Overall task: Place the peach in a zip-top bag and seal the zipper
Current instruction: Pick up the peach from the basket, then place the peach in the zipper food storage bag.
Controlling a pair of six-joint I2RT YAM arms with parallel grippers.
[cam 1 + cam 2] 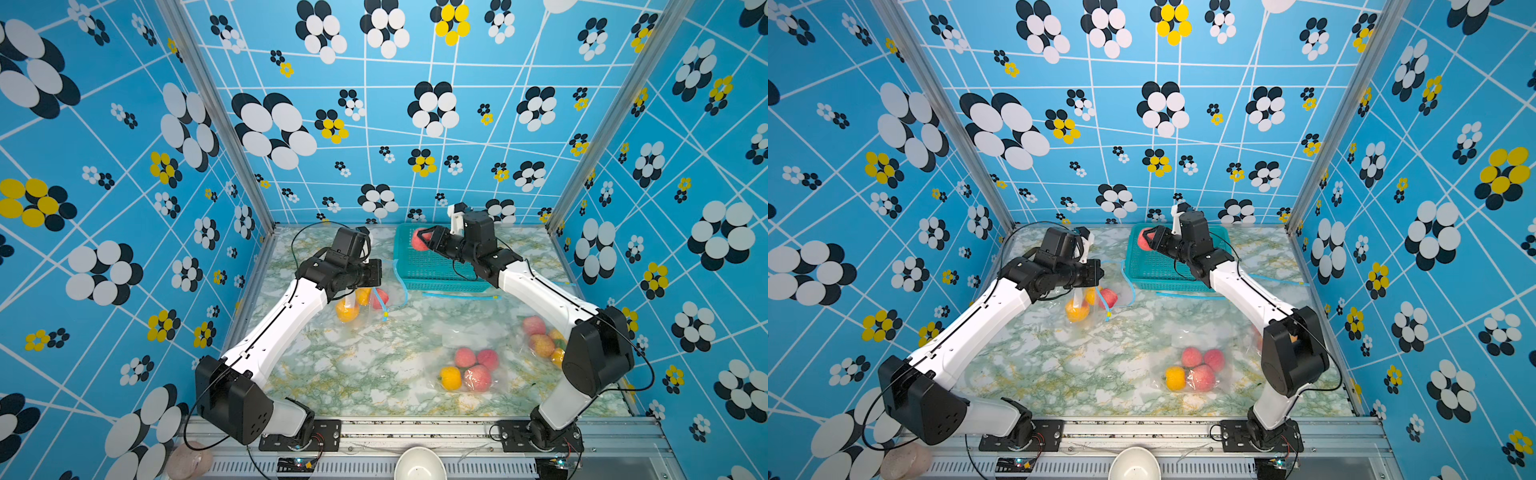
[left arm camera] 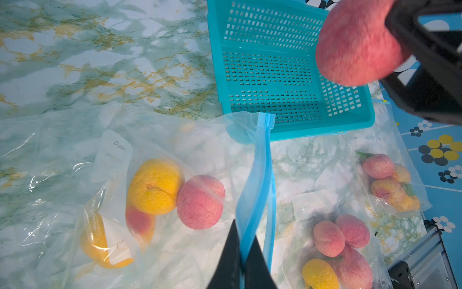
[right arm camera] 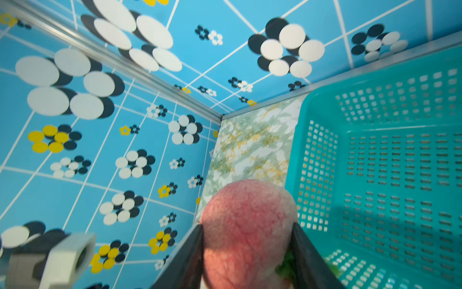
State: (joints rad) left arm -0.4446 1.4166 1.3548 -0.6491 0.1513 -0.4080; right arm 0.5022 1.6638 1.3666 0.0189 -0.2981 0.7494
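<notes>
Our right gripper [image 3: 246, 227] has the peach [image 3: 247, 212] clamped between its two black fingers, the jaws about half spread and pressed against the fruit on both sides. The peach is off the surface. Beyond and to one side of these jaws is the teal basket [image 3: 375, 162]; in both top views the held peach [image 1: 417, 241] hangs over the basket's [image 1: 432, 266] far corner.

Our left gripper [image 2: 243, 237] is closed tight, pinching the blue zipper strip [image 2: 257, 180] of the zip-top bag [image 2: 175, 140] between its tips. The strip rises from the jaws, and beside it the bag's mouth gapes open. The rest of the bag sags onto the marbled table [image 2: 100, 62] beside the jaws, with a yellow fruit [image 2: 155, 186] and a pink fruit [image 2: 200, 202] touching inside it.

Well apart from both pairs of jaws, towards the arm bases, lie a second bag [image 1: 469, 370] and a third bag [image 1: 544, 340], each holding fruit.
</notes>
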